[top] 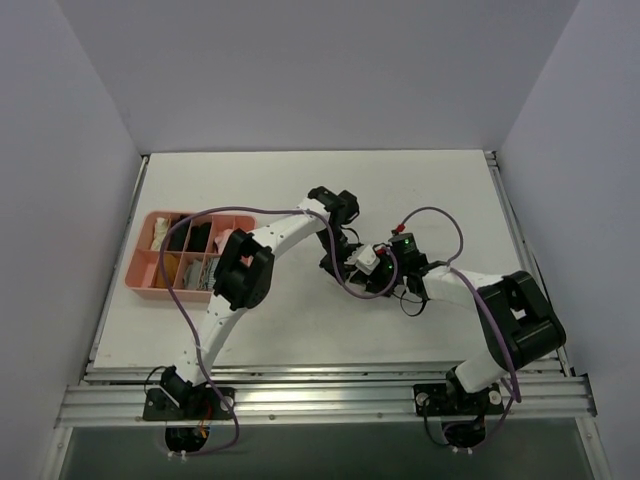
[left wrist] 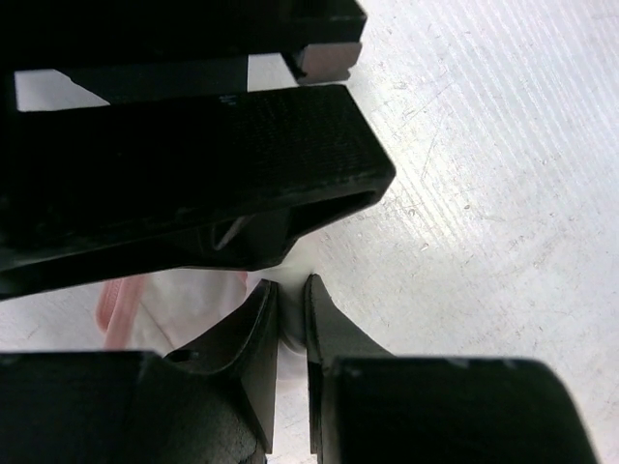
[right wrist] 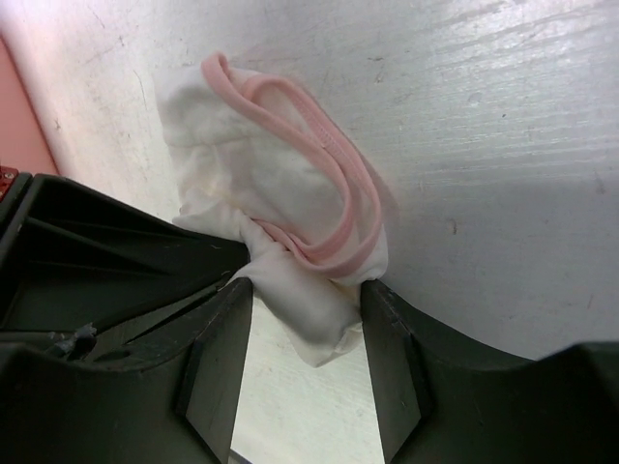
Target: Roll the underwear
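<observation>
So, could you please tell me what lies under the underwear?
Only the white table shows around the underwear; anything beneath its bunched cloth is covered.

The top camera looked down from above and behind both arm bases, far enough off to take in the whole worktop (top: 300,330), the left arm (top: 245,270) and the right arm (top: 515,320). Each wrist camera sat close behind its jaws, facing along them at the worktop just past the tips. Both wrist views shared the underwear (right wrist: 280,184): pinched between the left jaws in one, between the right jaws and beyond them in the other.
</observation>
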You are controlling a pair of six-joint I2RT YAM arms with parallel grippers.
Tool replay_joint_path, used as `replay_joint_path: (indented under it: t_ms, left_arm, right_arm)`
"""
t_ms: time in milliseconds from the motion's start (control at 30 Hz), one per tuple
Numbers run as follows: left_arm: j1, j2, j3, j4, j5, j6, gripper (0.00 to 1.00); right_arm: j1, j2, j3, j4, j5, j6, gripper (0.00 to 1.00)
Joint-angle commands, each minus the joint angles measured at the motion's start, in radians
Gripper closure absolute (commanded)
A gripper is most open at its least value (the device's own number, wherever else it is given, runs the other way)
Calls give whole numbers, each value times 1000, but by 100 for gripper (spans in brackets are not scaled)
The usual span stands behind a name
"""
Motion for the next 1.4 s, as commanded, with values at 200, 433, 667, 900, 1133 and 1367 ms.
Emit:
replay_joint_path:
  t_ms: [200, 433, 667, 900, 1133, 1367]
  left_arm:
    - [87, 74, -31, -223, -84, -178, 97]
    - [87, 95, -12, -243, -71, -191, 97]
    - [89, 115, 8, -264, -65, -198, 97]
    - [86, 109, -2, -252, -70, -201, 97]
    - [70, 112, -11, -237, -73, -218, 97]
    - [58, 112, -37, -223, -78, -246, 97]
  right_arm:
    - [-36, -97, -8, -92, 161, 131, 54]
    - [-70, -246, 52, -276, 336, 88, 53]
    - [-78, -317, 69, -330, 403, 8, 53]
    - [-81, -294, 27, -218, 292, -21, 52]
    - [-69, -171, -13, -184, 376, 25, 53]
    - [-27, -90, -2, -40, 342, -266, 53]
